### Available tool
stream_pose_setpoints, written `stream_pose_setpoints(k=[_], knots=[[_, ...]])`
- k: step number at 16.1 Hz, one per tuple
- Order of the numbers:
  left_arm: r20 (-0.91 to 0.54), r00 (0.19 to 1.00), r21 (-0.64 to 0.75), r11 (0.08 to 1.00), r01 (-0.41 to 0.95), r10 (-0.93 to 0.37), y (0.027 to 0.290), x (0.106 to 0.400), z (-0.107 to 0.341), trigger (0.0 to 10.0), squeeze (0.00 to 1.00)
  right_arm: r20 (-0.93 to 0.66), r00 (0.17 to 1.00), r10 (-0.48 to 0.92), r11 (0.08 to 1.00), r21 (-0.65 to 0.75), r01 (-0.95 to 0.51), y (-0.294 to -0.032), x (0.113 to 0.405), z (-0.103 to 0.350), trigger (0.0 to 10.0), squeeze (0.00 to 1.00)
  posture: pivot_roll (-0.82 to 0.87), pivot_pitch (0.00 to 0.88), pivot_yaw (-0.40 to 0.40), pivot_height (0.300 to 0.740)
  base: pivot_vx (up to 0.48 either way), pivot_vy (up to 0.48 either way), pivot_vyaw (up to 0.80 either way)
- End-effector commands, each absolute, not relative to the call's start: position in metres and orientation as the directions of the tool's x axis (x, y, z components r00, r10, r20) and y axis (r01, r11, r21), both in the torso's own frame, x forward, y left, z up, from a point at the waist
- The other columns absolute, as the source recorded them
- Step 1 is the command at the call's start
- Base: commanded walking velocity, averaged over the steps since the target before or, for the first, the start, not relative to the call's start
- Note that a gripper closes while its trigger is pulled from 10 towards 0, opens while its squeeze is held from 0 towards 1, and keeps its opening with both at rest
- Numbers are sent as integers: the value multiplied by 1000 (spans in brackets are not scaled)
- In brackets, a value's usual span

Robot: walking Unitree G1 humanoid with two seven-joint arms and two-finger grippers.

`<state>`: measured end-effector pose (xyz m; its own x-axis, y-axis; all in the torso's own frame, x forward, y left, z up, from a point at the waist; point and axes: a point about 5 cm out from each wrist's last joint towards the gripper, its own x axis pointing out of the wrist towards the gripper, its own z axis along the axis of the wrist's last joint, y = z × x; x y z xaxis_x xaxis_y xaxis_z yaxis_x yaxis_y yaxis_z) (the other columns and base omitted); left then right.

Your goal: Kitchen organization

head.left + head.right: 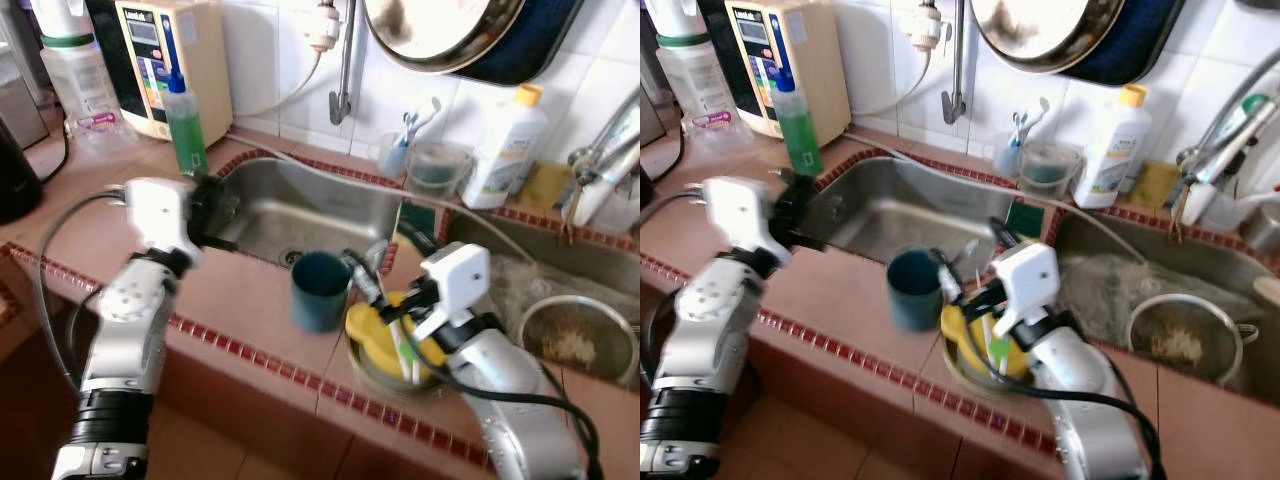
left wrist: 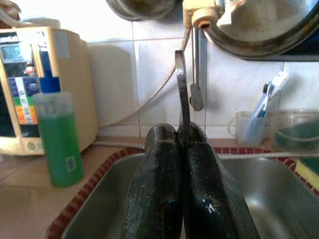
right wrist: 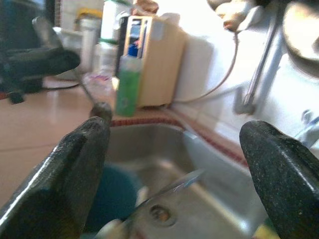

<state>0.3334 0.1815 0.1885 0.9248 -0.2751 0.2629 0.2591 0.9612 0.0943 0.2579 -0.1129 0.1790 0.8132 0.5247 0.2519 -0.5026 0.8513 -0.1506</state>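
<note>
At the left rim of the steel sink (image 1: 300,205), my left gripper (image 1: 215,215) is shut on a thin flat metal utensil (image 2: 183,94) that sticks up between its fingers (image 2: 159,169). A dark teal cup (image 1: 320,290) stands upright on the tiled counter at the sink's front edge. Just right of it sits a yellow bowl (image 1: 372,328) holding a few utensils with green and white handles. My right gripper (image 1: 385,265) hovers over the cup and bowl, open wide with nothing between its fingers (image 3: 75,164). A metal spoon sticks up from the bowl below them.
A green soap bottle (image 1: 185,125) and a beige appliance (image 1: 165,60) stand at the back left. A tap (image 1: 343,70) and a pan (image 1: 440,30) hang on the wall. Beyond are a white bottle (image 1: 505,145), a clear cup (image 1: 435,170), and a strainer (image 1: 578,335) in the right basin.
</note>
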Motion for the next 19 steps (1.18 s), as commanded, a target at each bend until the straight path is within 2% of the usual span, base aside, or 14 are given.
stream_pose_setpoints(k=[1,7,12,16,19], knots=[[294,922,88,968,237,-252,189,333,196,10000,0,264,802,536,844,-149,-515,-108,257,182,10000,0,-110,0,-31,740,0,0,0],[323,913,76,968,240,-252,191,332,201,10000,0,267,800,537,843,-144,-518,-108,258,183,10000,0,-110,0,-31,740,0,0,0],[320,908,84,963,256,-270,186,339,202,10000,0,282,832,477,873,-47,-485,-117,258,187,10000,0,-137,0,-22,740,0,0,0],[312,905,85,957,278,-290,180,343,201,10000,0,244,840,484,864,22,-504,-127,243,178,10000,0,-166,7,-4,740,0,0,0],[292,896,125,942,310,-334,171,350,199,10000,0,160,846,509,842,109,-528,-134,228,164,10000,0,-186,13,10,740,0,0,0]])
